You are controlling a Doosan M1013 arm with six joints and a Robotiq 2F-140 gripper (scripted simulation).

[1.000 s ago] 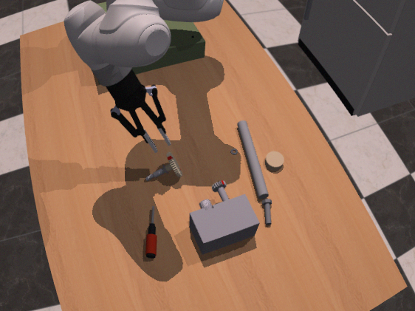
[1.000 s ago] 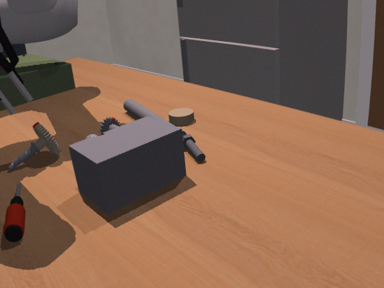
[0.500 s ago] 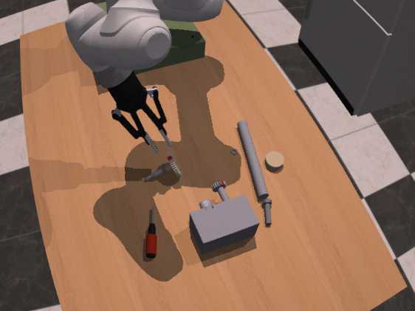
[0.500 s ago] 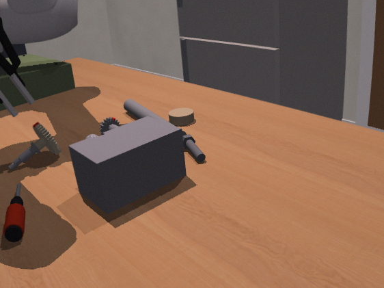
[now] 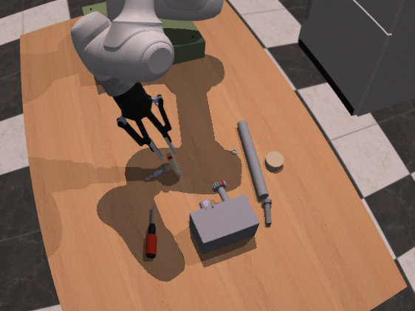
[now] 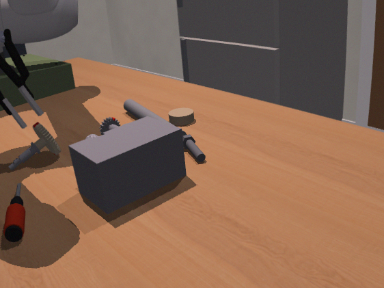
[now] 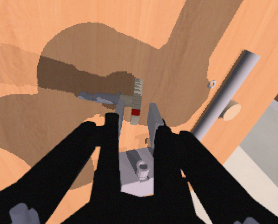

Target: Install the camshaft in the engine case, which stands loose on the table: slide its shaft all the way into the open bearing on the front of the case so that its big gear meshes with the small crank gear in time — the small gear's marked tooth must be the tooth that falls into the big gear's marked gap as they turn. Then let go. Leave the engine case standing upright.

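From where I stand, the gripper hangs just above the camshaft, fingers drawn narrow with nothing between them, and open air lies all round the big gear. The engine case stands apart to one side; between it and the camshaft is a bare lane of table. A screwdriver lies off the case's left side, narrowing the approach there. Beyond the case a long grey tube, a bolt just beside the case, a small washer and a wooden disc crowd that flank. The green base blocks the far end.
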